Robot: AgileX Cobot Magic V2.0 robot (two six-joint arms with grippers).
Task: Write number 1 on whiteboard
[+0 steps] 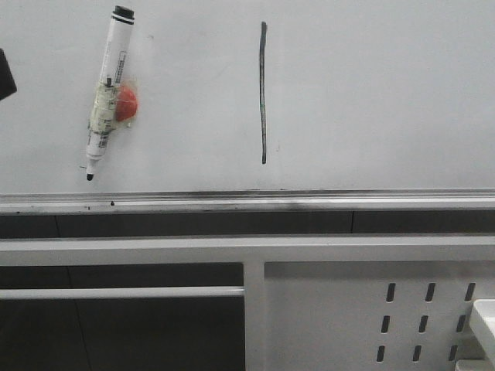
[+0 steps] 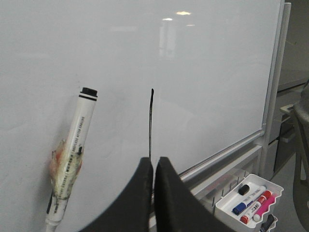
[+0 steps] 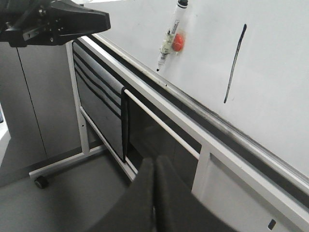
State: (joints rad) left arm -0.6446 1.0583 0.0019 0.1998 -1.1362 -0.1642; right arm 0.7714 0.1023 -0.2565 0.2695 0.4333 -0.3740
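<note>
Glossy white-grey whiteboard, smooth and faintly reflective, two ceiling lights mirrored near its upper part in the left wrist view. Number 1 as a single thin, dark grey-black stroke, near-vertical and very slightly bowed, drawn on the board well above the silver metal ledge and to the right of the marker pen; about as long as that pen. Marker pen with white cylindrical barrel, black cap end uppermost, dark tip pointing down just above the ledge, tilted a little off vertical, wrapped mid-barrel in yellowish crinkled tape beside a round red-orange blob, flat against the board. Ledge brushed and smudged dark along its middle, a few black specks on it. Below, white painted metal frame with rows of short slanted slots, dark panels behind, a thin white crossbar. Left pincer, matte black with curved fingers, closed together with nothing between, in front of the stroke's lower end. Right pincer, same matte black, likewise pressed together and empty, low before the stand. White tray with blue, red and pink markers hung at the board's lower edge. Grey floor, a black caster on the stand's foot.
</note>
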